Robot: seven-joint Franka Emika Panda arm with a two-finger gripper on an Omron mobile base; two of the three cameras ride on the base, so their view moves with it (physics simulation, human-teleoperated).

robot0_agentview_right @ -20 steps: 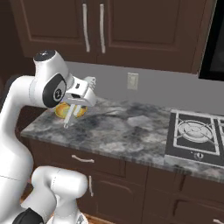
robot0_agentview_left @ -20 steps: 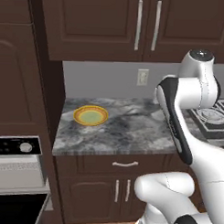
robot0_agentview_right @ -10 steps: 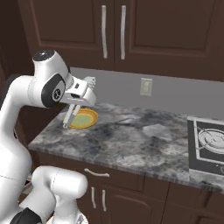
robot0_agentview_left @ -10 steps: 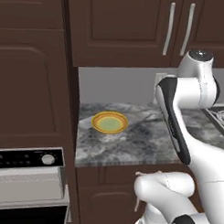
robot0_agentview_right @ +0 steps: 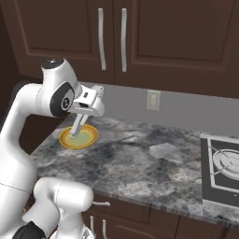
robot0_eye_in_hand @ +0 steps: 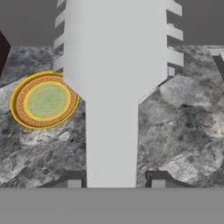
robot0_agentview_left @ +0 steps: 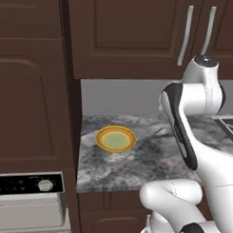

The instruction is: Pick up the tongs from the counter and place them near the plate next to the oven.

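Observation:
My gripper [robot0_agentview_right: 84,112] is shut on the tongs [robot0_agentview_right: 77,126], which hang down from it, slim and silvery-white, above the counter [robot0_agentview_right: 154,163]. In the hand view the tongs [robot0_eye_in_hand: 113,87] rise broad and pale between the two fingertips [robot0_eye_in_hand: 74,183], scalloped edges at the top. The plate [robot0_agentview_right: 78,137], yellow with an orange ring, lies on the counter's left end just under and behind the tongs' tips. From the hand, the plate [robot0_eye_in_hand: 43,99] sits left of the tongs. In the left base view the plate [robot0_agentview_left: 115,139] lies near the tall cabinet, with the oven [robot0_agentview_left: 30,201] lower left.
A stove top [robot0_agentview_right: 221,175] occupies the counter's right end. A wall outlet [robot0_agentview_right: 152,100] sits on the backsplash. Upper cabinets [robot0_agentview_right: 112,37] with long handles hang above. A tall dark cabinet [robot0_agentview_left: 35,101] bounds the counter on the left, above the oven.
The base has driven left, so the whole scene slid right: plate and oven are now nearer the middle. The gripper still holds the tongs in the same pose.

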